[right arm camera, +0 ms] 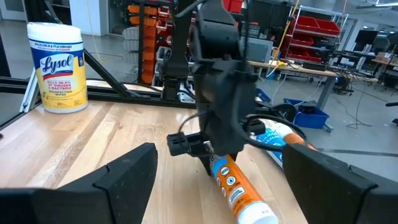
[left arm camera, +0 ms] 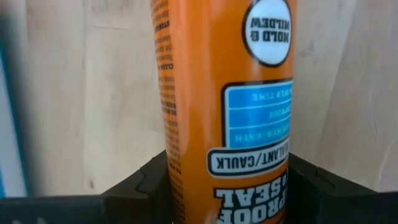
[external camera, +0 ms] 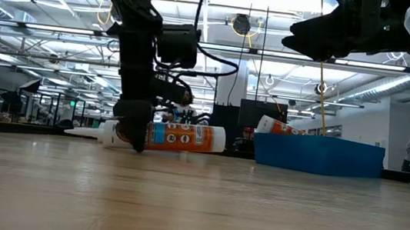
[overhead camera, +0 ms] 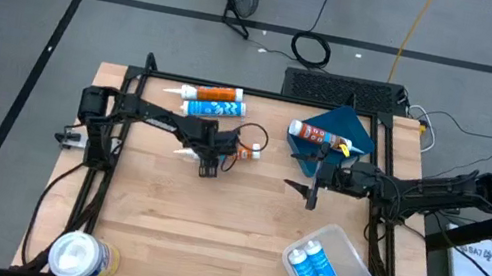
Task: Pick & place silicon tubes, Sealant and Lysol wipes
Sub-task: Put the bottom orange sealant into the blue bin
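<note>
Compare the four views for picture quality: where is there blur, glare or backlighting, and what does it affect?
Left wrist view: the orange sealant tube fills the frame, its label slightly soft. Low view: bright ceiling lights leave the left gripper and both arms as dark silhouettes. Right wrist view: the Lysol wipes label reads clearly. High view: even light, no glare.

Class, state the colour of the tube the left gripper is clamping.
Orange tube, seen best in the left wrist view.
</note>
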Robot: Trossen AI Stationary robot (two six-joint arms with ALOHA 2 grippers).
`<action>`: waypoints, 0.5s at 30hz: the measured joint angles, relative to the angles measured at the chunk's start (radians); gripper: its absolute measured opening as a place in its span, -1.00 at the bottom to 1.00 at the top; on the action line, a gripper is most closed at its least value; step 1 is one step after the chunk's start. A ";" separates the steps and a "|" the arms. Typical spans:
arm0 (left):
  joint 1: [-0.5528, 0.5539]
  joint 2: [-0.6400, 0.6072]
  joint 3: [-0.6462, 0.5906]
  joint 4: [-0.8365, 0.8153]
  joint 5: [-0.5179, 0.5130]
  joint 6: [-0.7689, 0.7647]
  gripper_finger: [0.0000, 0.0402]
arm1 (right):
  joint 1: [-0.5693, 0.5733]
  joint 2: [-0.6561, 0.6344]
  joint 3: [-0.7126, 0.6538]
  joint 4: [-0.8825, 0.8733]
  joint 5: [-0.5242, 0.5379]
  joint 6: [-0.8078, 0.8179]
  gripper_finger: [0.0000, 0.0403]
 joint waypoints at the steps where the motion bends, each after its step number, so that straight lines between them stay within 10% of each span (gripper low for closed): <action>1: -0.012 -0.006 -0.001 0.000 -0.010 0.001 0.02 | 0.000 0.000 0.000 0.000 0.000 0.003 0.59; 15: -0.129 -0.309 0.001 0.113 -0.051 0.137 0.02 | -0.006 0.005 0.001 0.037 0.032 0.008 0.59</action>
